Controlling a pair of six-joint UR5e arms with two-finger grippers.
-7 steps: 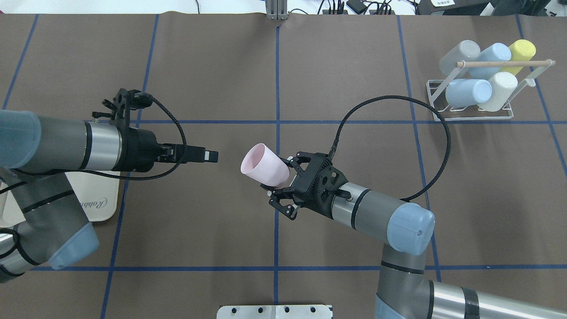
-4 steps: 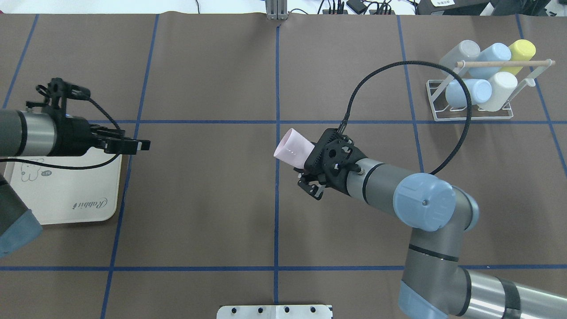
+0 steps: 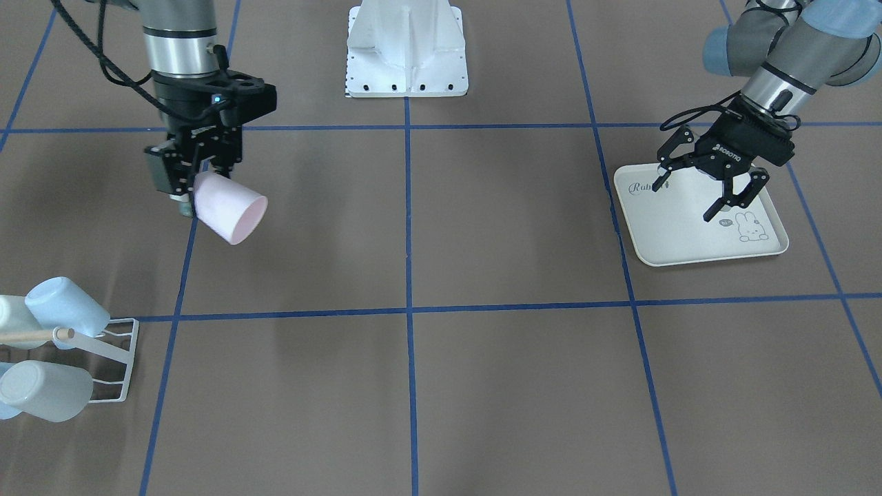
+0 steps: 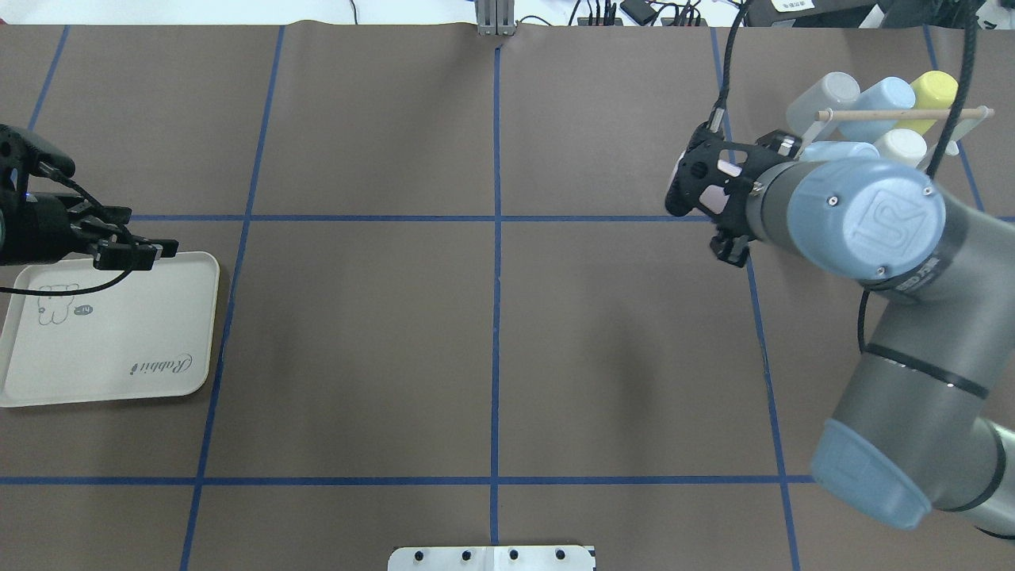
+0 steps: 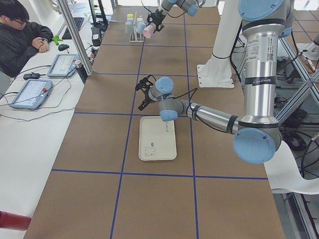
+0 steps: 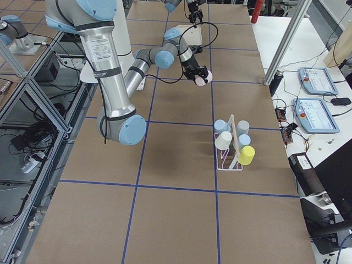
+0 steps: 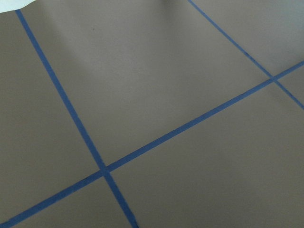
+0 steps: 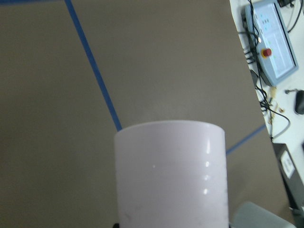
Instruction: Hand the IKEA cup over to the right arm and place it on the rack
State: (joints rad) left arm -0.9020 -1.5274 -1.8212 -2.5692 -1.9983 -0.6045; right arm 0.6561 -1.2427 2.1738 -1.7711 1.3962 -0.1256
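The pink IKEA cup is tilted on its side in the air with its mouth away from the wrist, and my right gripper is shut on its base. In the overhead view only slivers of the cup show under the right gripper. It hangs just left of the white wire rack with its wooden dowel. The cup fills the lower right wrist view. My left gripper is open and holds nothing above the cream tray.
The rack holds several cups in grey, blue, yellow and white. The rabbit-print tray lies at the table's left. The robot's white base plate is at the near middle. A person sits at a side desk.
My right arm has carried the pink cup from the table's middle to the far right, next to the rack. My left arm has pulled back left over the tray.
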